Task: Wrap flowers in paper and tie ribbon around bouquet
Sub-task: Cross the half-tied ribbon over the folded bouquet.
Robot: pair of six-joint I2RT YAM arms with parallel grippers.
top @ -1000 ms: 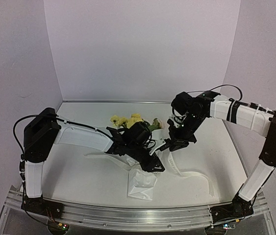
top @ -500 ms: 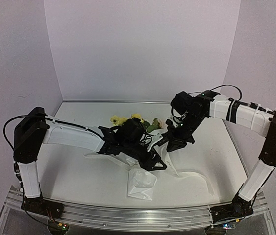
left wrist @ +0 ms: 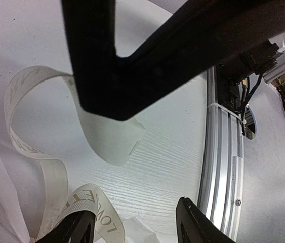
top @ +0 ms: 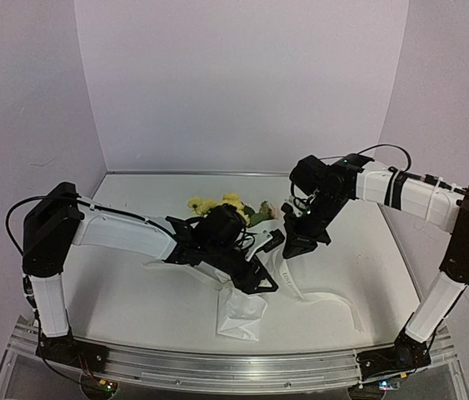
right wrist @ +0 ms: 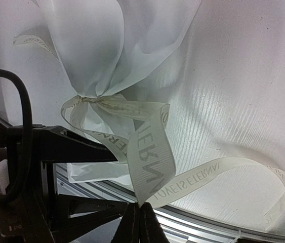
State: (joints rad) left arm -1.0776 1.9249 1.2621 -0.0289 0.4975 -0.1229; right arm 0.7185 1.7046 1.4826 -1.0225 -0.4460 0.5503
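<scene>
Left fingers [left wrist: 198, 230] have parted, empty, beside the bouquet [top: 241, 315]. Ribbon [right wrist: 150, 162]: likely limp, slippery; right fingers [right wrist: 132, 233] pinch its tail, a sensible hold.

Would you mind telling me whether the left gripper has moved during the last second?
Yes. Judged against the front rail, the left gripper has drawn back slightly to the left, away from the right gripper.

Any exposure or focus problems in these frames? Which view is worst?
Left wrist is worst: a black silhouette close to the lens fills the top with no detail, though the ribbon and the table grain are sharp. Right wrist: the paper is nearly blown out, ribbon lettering legible. Top external: soft, even light, coarse; the flowers are a yellow smear.
</scene>
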